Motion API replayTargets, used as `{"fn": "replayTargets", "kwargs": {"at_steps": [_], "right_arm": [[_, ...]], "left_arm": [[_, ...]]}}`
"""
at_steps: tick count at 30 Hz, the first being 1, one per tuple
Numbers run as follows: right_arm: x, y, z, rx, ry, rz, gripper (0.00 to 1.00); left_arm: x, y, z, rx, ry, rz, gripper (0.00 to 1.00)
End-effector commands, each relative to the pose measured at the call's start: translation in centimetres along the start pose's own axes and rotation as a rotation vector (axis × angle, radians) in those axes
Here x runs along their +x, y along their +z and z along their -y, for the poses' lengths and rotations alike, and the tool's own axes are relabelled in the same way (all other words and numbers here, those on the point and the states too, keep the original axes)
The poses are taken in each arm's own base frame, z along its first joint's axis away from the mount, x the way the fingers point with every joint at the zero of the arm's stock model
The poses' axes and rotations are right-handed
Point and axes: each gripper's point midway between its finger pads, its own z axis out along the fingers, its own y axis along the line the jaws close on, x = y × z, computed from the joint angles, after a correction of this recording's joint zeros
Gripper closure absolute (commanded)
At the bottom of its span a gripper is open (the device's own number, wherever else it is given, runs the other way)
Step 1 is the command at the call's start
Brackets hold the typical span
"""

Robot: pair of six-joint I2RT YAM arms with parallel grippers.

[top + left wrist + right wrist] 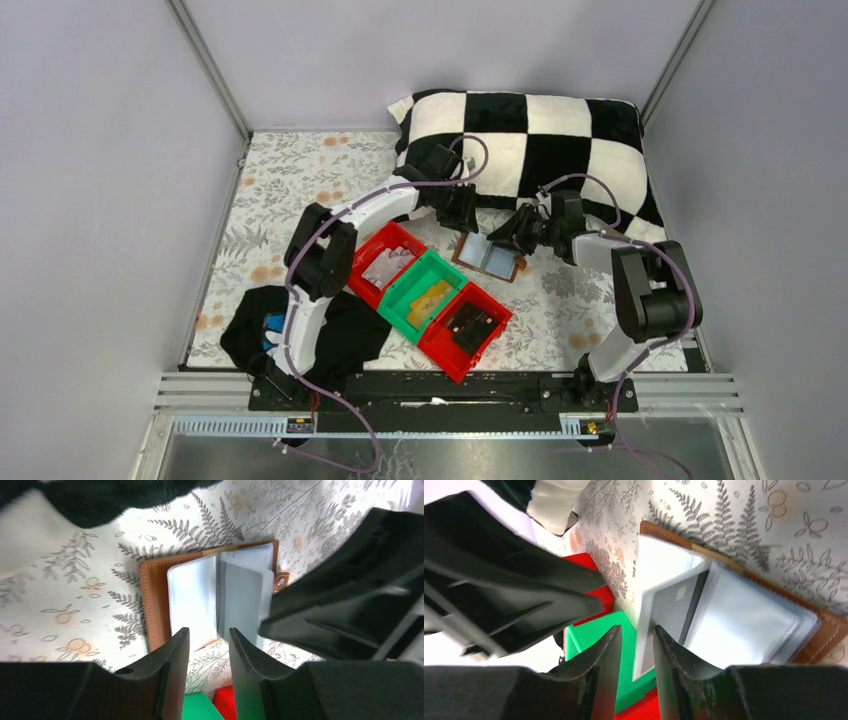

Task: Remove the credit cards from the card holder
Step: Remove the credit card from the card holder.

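Observation:
The card holder (488, 257) lies open on the floral cloth, brown outside down, pale inner sleeves up; it also shows in the left wrist view (152, 600) and the right wrist view (824, 630). A grey credit card (671, 605) with a dark stripe is still inside a raised sleeve, and shows in the left wrist view (241, 602) too. My left gripper (462, 222) hovers at the holder's far edge, jaws apart and empty (209, 640). My right gripper (512, 238) is at the holder's right edge, jaws apart (636, 640), with the sleeve's edge showing between them.
Three bins stand in a row just left of the holder: red (385, 265), green (428, 292) with a yellow-tan piece, red (465, 325) with a black box. A chequered pillow (540, 140) lies behind. A black cloth (250, 335) lies at the near left.

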Motion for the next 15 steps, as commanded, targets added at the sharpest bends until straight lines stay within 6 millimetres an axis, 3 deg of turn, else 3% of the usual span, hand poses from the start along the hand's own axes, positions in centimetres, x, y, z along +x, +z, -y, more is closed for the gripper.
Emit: {"fn": "replayTargets", "kwargs": {"at_steps": [1,9,15], "right_arm": [[-0.6,1.5,0.4,0.003,-0.023,-0.026,0.63],[-1.8,2.7,-0.4,-0.029,-0.011,-0.018,0.63],[-1.7,5.1,-2.2,-0.046,-0.027,-0.052,0.60]], "left_arm": [[-2.7,-3.3,0.7,-0.020,0.021,0.111,0.61],[-2.9,-4.5,0.5,-0.042,0.028,0.131,0.60],[-3.9,-5.9,0.8,-0.062,0.041,0.173,0.60]]}}
